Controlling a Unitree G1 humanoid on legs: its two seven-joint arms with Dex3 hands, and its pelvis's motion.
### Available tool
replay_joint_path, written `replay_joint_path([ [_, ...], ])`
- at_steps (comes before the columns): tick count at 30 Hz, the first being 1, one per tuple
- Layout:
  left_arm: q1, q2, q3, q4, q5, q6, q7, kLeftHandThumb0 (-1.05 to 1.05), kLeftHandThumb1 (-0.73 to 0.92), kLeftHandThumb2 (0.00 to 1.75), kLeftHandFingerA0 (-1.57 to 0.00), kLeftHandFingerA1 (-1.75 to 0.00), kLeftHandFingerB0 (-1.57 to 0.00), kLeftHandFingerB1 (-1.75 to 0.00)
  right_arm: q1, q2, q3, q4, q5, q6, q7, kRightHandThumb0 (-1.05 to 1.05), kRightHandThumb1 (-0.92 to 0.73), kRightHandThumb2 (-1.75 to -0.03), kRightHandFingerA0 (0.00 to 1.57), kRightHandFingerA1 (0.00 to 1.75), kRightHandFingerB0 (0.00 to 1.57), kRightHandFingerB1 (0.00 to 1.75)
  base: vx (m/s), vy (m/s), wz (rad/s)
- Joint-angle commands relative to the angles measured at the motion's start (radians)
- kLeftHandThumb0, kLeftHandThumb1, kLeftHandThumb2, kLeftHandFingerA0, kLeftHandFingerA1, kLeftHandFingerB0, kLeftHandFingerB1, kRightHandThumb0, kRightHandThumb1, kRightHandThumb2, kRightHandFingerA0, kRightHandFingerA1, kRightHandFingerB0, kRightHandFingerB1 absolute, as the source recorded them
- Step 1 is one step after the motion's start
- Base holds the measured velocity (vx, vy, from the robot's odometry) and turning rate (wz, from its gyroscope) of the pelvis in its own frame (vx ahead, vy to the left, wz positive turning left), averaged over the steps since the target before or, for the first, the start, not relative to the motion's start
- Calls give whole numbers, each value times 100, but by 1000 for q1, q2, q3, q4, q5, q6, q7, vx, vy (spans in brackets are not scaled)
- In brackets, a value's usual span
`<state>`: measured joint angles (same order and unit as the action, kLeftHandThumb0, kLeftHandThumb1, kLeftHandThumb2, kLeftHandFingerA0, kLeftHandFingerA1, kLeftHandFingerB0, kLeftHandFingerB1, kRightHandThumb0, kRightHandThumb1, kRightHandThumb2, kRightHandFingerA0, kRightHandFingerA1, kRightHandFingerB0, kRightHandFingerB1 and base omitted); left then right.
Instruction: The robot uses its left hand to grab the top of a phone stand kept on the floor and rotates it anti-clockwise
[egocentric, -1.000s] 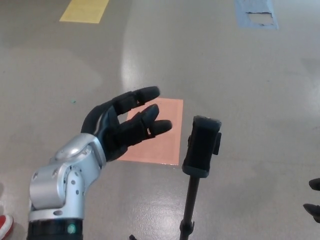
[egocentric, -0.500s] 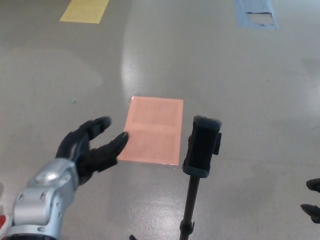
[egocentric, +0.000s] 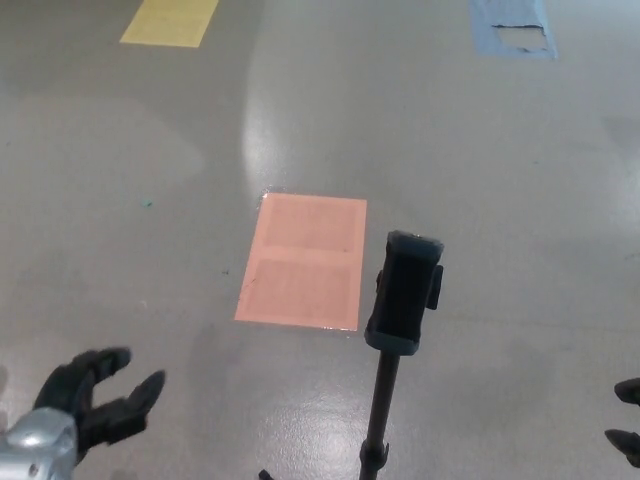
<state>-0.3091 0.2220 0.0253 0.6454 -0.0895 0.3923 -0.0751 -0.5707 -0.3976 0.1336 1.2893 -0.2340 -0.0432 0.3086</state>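
**Left hand low and wide of the stand's head**

The phone stand (egocentric: 403, 300) stands upright on the floor (egocentric: 480, 180), just right of the frame's centre. Its dark clamp head sits at mid-height of the picture, and its thin pole runs straight down to the bottom edge, so the long axis is vertical. Behind it, toward the middle of the frame, lies a salmon-coloured rectangle (egocentric: 305, 262) on the floor.

The left hand (egocentric: 95, 400) sits in the lower left corner, well apart from the stand. Its fingers (egocentric: 140, 390) are spread and hold nothing, their tips aimed toward the right of the frame. From that hand, the clamp head lies to the right and higher in the picture.

At the lower right edge only two dark fingertips of the right hand (egocentric: 627, 415) show. They seem to be apart, but too little is visible to say whether that hand is open or closed. It looks nearer the pole, yet the task belongs to the left hand, which would likely need to travel right and upward to reach the head.
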Motion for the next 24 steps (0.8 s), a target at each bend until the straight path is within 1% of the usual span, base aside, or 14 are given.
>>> replay_joint_path([
  [1,64,179,-177,348,262,-431,29,-63,63,85,-26,-44,-16,-39,109,0,-18,10,15,-23,12,-49,-61,-78,40,48,7,28,0,0,0],
  [4,58,188,-209,381,270,-448,21,-65,64,85,-24,-43,-17,-39,116,-3,-14,6,12,-24,13,-48,-62,-79,39,48,7,27,0,0,0],
  [5,58,191,-216,391,272,-454,15,-59,77,62,-30,-33,-21,-28,122,-4,-11,6,10,-29,13,-49,-62,-79,39,48,7,27,0,0,0],
  [9,59,197,-235,423,264,-477,-3,-57,78,64,-24,-32,-18,-28,144,-1,-10,4,10,-32,7,-49,-62,-79,40,48,7,30,0,0,0],
  [15,59,196,-245,451,240,-495,-14,-56,76,64,-21,-31,-16,-27,168,3,-14,3,15,-34,7,-48,-62,-79,40,49,7,28,0,0,0],
  [19,48,197,-251,481,233,-497,-18,-56,76,63,-24,-32,-16,-27,180,3,-17,1,18,-40,13,-49,-62,-79,39,48,7,28,0,0,0],
  [20,40,197,-248,498,228,-492,-20,-62,63,83,-19,-42,-9,-37,181,4,-11,0,11,-40,4,-51,-62,-79,43,49,7,29,0,0,0],
  [22,34,198,-251,516,229,-501,-22,-62,63,83,-19,-42,-9,-36,184,4,-10,-1,8,-41,1,-50,-62,-79,43,49,7,29,0,0,0],
  [23,33,198,-253,520,229,-503,-23,-61,63,83,-22,-44,-9,-37,183,4,-11,-1,10,-38,3,-50,-62,-79,42,49,7,30,0,0,0],
  [24,30,197,-254,526,229,-507,-23,-61,63,83,-22,-44,-9,-37,182,4,-13,0,12,-35,4,-50,-62,-79,42,49,7,30,0,0,0],
])
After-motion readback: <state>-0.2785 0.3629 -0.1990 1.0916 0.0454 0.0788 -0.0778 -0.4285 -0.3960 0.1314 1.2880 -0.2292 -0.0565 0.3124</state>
